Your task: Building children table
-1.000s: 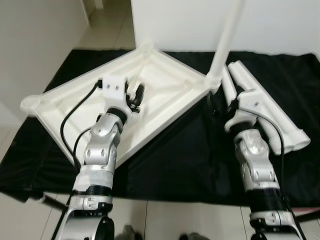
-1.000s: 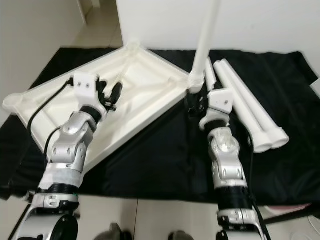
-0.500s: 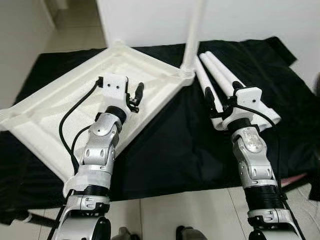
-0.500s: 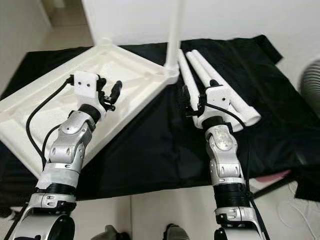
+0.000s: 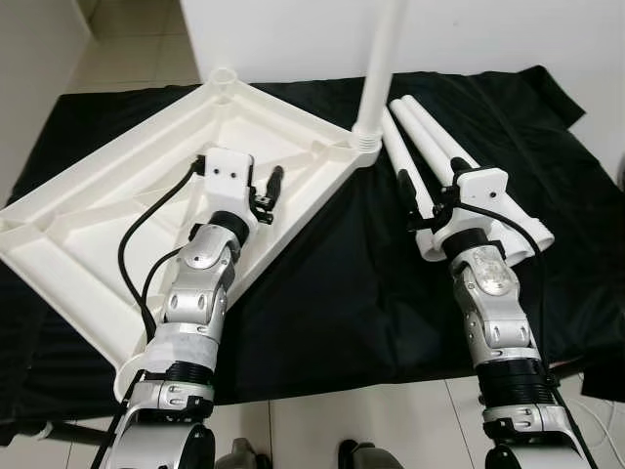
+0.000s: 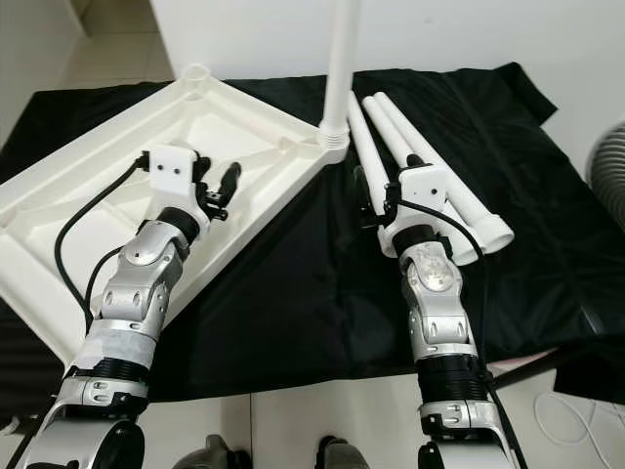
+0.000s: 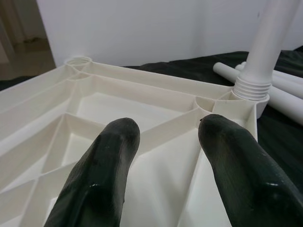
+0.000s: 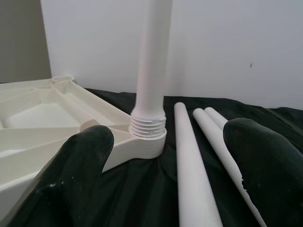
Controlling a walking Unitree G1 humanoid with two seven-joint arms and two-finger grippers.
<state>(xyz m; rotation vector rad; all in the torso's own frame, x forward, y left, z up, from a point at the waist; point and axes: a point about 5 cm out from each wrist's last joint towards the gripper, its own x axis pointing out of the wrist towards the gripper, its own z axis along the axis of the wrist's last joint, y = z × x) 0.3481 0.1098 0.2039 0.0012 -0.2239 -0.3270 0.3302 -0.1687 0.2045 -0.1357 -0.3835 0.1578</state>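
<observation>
The white plastic tabletop (image 5: 117,225) lies upside down on a black cloth, ribs facing up. One white leg (image 5: 379,59) stands upright, screwed into its right corner socket (image 8: 147,125). Three loose white legs (image 5: 430,137) lie side by side on the cloth to the right of that corner. My left gripper (image 5: 266,186) hovers open over the tabletop's ribbed underside (image 7: 113,109), holding nothing. My right gripper (image 5: 422,193) is open just above the loose legs (image 8: 189,165), facing the upright leg, with nothing between its fingers.
The black cloth (image 5: 332,283) covers the table under everything. A white wall (image 5: 488,29) stands close behind. Pale floor tiles (image 5: 322,430) show at the near edge. A grey ribbed fan (image 6: 610,181) sits at the far right, and an empty corner socket (image 5: 223,75) is at the tabletop's far corner.
The whole view has shifted because the camera moved. Both arms hold much the same pose, and both grippers stay open and empty.
</observation>
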